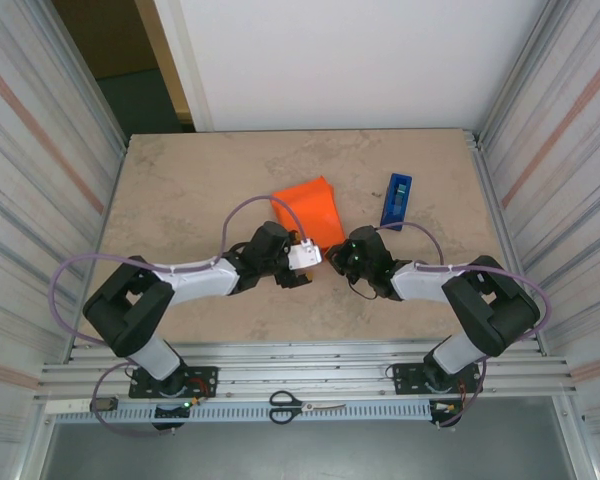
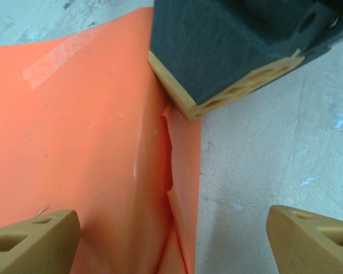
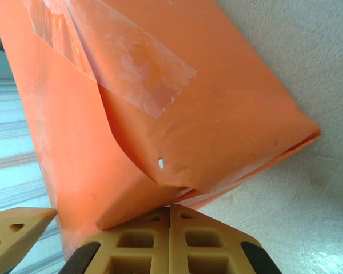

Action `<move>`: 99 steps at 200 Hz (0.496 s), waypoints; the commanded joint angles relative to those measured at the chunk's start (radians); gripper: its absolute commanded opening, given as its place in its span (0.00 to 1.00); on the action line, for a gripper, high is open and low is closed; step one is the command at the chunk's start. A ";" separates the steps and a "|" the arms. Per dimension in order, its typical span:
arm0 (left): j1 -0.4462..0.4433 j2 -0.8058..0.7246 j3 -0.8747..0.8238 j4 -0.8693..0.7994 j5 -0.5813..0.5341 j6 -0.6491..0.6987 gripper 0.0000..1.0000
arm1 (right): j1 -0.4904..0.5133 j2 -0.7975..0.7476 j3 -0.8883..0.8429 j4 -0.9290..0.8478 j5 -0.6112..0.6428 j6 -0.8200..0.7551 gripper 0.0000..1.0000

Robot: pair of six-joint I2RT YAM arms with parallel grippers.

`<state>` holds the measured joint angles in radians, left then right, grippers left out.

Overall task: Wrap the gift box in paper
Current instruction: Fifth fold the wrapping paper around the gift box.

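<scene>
Top external view: a large thin sheet of plain orange paper (image 1: 310, 208) lies folded into a flat parcel. The small flat red-orange gift box is hidden; I judge it sits inside that parcel. A narrow blue tape dispenser (image 1: 398, 198) lies just right of the parcel, not touching it. Black-handled scissors (image 1: 305, 406) lie well nearer than the parcel, on the base rail. Both my claws meet at the parcel's near corner.

My right claw (image 3: 170, 220) is closed, fingers flush with nothing between them and tips pushed against the parcel's loose end flap. I judge that is to pin the fold so it can't spring up. My left claw (image 2: 172, 228) is spread wide and grips nothing. One finger is over the parcel, the other over the beige mottled tabletop (image 2: 274, 160) beside the parcel's crinkled edge, ready to straddle it.

A clear tape strip (image 3: 131, 57) holds one flap on the parcel's face. The end flap looks untaped, so it probably pops if my right claw lifts.
</scene>
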<state>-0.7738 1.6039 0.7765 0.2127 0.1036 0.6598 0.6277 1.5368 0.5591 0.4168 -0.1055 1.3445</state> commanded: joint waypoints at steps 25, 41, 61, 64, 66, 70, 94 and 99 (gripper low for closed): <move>0.031 0.043 0.041 0.033 0.020 -0.002 0.78 | -0.006 0.005 0.025 -0.016 0.007 -0.022 0.06; 0.034 0.051 0.045 0.029 0.027 0.001 0.74 | -0.006 0.008 0.027 -0.016 0.004 -0.022 0.06; 0.034 0.074 0.050 0.026 0.034 -0.005 0.73 | -0.009 0.012 0.029 -0.017 0.003 -0.021 0.06; 0.034 0.077 0.052 0.026 0.032 -0.008 0.73 | -0.009 0.013 0.029 -0.015 0.002 -0.020 0.06; 0.034 0.079 0.051 0.025 0.031 -0.010 0.73 | -0.010 0.013 0.029 -0.014 0.001 -0.019 0.06; 0.034 0.079 0.051 0.026 0.030 -0.017 0.73 | -0.011 0.013 0.029 -0.012 -0.001 -0.018 0.06; 0.034 0.080 0.047 0.036 0.011 -0.041 0.65 | -0.012 0.003 0.029 -0.016 -0.003 -0.019 0.06; 0.034 0.081 0.047 0.037 0.007 -0.047 0.62 | -0.013 0.000 0.029 -0.019 -0.003 -0.020 0.06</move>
<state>-0.7452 1.6608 0.8165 0.2672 0.1089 0.6495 0.6235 1.5368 0.5594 0.4149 -0.1059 1.3445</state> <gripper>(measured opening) 0.665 0.063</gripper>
